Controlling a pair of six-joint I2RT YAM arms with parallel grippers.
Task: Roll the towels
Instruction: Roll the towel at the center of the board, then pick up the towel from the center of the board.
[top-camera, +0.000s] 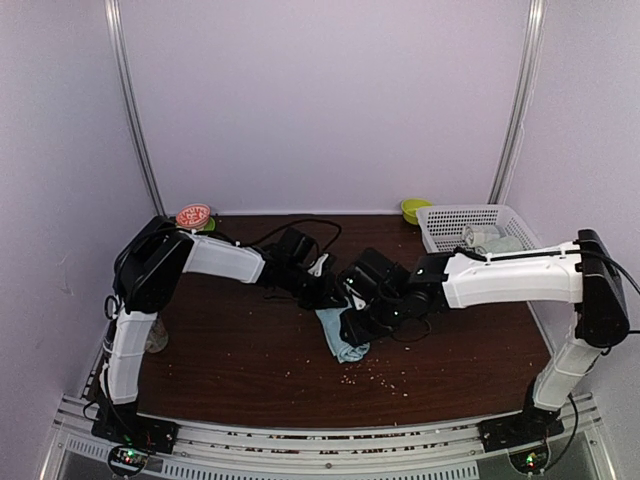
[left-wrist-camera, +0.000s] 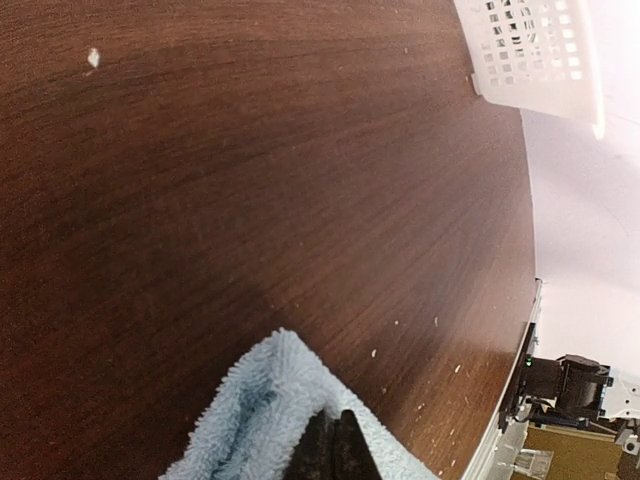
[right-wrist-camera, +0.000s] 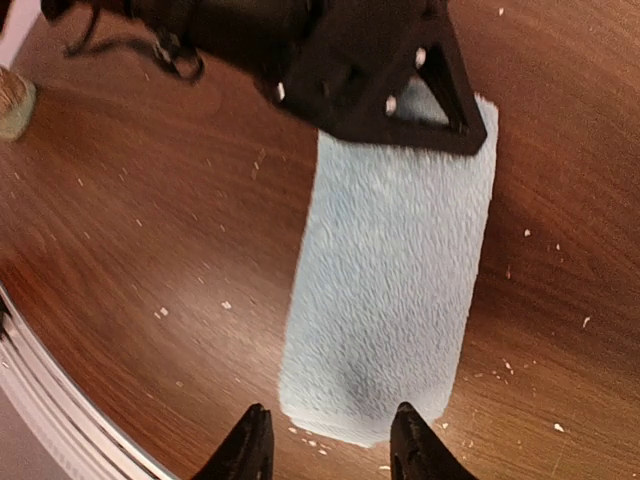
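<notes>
The light blue towel (top-camera: 342, 338) lies folded into a long strip (right-wrist-camera: 395, 280) on the dark wooden table. My left gripper (left-wrist-camera: 335, 428) is shut, its tips resting on the towel's far end (left-wrist-camera: 250, 415); whether any cloth is pinched does not show. It appears as a dark frame (right-wrist-camera: 400, 90) in the right wrist view. My right gripper (right-wrist-camera: 330, 430) is open, one fingertip (right-wrist-camera: 250, 440) just outside the towel's near left corner and the other over its near right corner. Nothing sits between them. A pale rolled cloth (top-camera: 488, 240) lies in the basket.
A white plastic basket (top-camera: 445, 228) stands at the back right, also seen in the left wrist view (left-wrist-camera: 535, 50). A green bowl (top-camera: 414, 208) and a red-topped object (top-camera: 193, 215) sit at the back edge. Pale crumbs (top-camera: 385, 378) dot the table.
</notes>
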